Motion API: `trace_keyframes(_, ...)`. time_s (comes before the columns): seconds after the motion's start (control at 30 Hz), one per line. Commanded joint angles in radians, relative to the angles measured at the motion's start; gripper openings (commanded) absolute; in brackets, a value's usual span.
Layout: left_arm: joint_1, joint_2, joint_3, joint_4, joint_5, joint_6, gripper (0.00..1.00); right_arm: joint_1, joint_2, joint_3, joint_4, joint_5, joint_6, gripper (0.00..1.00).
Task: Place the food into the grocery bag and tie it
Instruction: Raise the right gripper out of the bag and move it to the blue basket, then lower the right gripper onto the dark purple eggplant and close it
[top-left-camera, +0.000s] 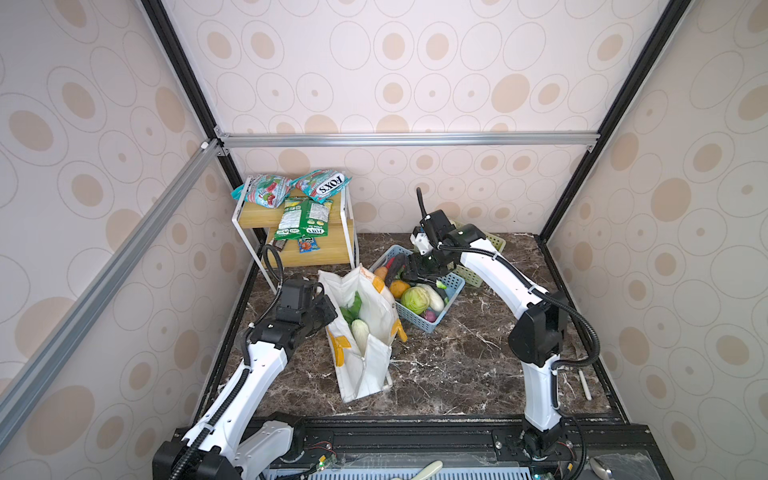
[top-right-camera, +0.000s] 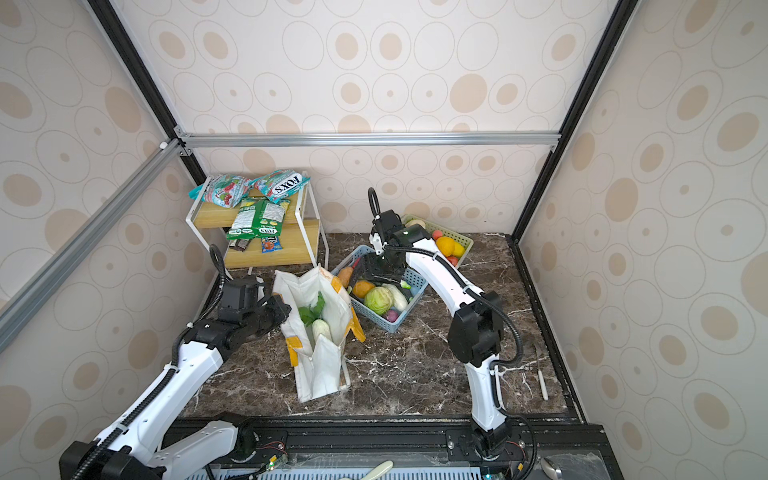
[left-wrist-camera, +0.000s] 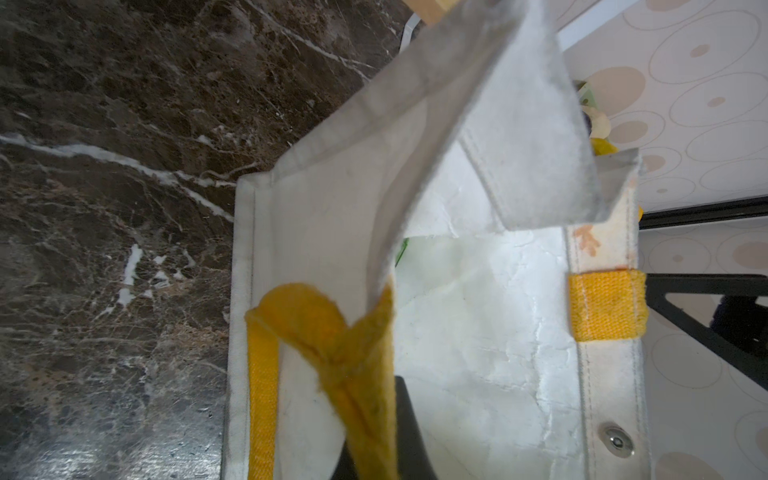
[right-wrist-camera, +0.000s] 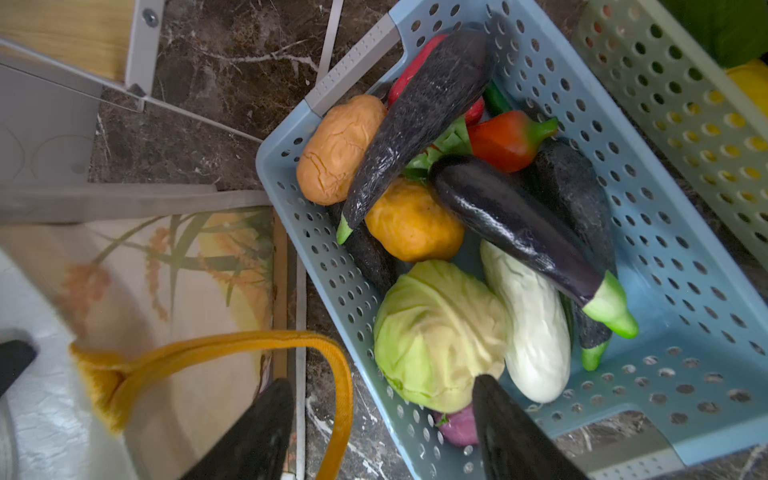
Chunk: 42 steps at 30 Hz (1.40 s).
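Observation:
The white grocery bag (top-left-camera: 365, 353) (top-right-camera: 322, 365) stands open mid-table, with a white cucumber (top-left-camera: 360, 332) and green leaves (top-left-camera: 351, 309) inside. My left gripper (top-left-camera: 322, 307) (top-right-camera: 279, 309) is shut on the bag's yellow handle (left-wrist-camera: 332, 345) at its left rim. The rest of the food lies in a blue basket (top-left-camera: 419, 326) (right-wrist-camera: 665, 249): a cabbage (right-wrist-camera: 436, 332), several eggplants (right-wrist-camera: 419, 120) (right-wrist-camera: 511, 224), an orange (right-wrist-camera: 411, 220), a potato (right-wrist-camera: 338, 149), a red pepper (right-wrist-camera: 503, 139). Over the basket my right gripper (top-left-camera: 409, 272) (right-wrist-camera: 382, 382) hangs open, holding nothing.
A green basket (top-right-camera: 463, 241) with yellow and red fruit stands behind the blue one. A two-step wooden shelf (top-left-camera: 332, 249) with snack packets (top-left-camera: 305, 216) fills the back left corner. A white stick (top-left-camera: 585, 384) lies by the right table edge. The bag's other handle (right-wrist-camera: 249, 345) loops beside the blue basket.

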<state>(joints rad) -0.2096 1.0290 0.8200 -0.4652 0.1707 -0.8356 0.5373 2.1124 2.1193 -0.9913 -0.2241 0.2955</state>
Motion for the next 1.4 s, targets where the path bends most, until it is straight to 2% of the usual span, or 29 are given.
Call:
trace_keyframes(0.0, 0.003, 0.003, 0.036, -0.05, -0.023, -0.013, 0.0, -0.002, 0.055, 0.081, -0.019, -0.013, 0.039, 0.69)
trace_keyframes(0.27, 0.002, 0.039, 0.069, -0.069, -0.021, 0.016, 0.0, -0.002, 0.134, 0.05, 0.155, -0.039, 0.3, 0.64)
trace_keyframes(0.47, 0.003, 0.052, 0.08, -0.07, -0.008, 0.041, 0.0, -0.001, 0.161, -0.017, 0.313, -0.046, 0.416, 0.62)
trace_keyframes(0.83, 0.003, 0.063, 0.089, -0.072, -0.003, 0.069, 0.0, -0.001, 0.299, 0.119, 0.308, -0.022, 0.46, 0.6)
trace_keyframes(1.03, 0.003, 0.057, 0.082, -0.069, -0.005, 0.069, 0.0, -0.001, 0.328, 0.123, 0.348, -0.026, 0.476, 0.59)
trace_keyframes(1.23, 0.002, 0.054, 0.074, -0.059, -0.005, 0.063, 0.0, -0.002, 0.331, 0.091, 0.433, -0.02, 0.496, 0.52)
trace_keyframes(1.37, 0.003, 0.053, 0.077, -0.058, -0.007, 0.063, 0.0, -0.003, 0.344, 0.096, 0.441, -0.022, 0.509, 0.52)
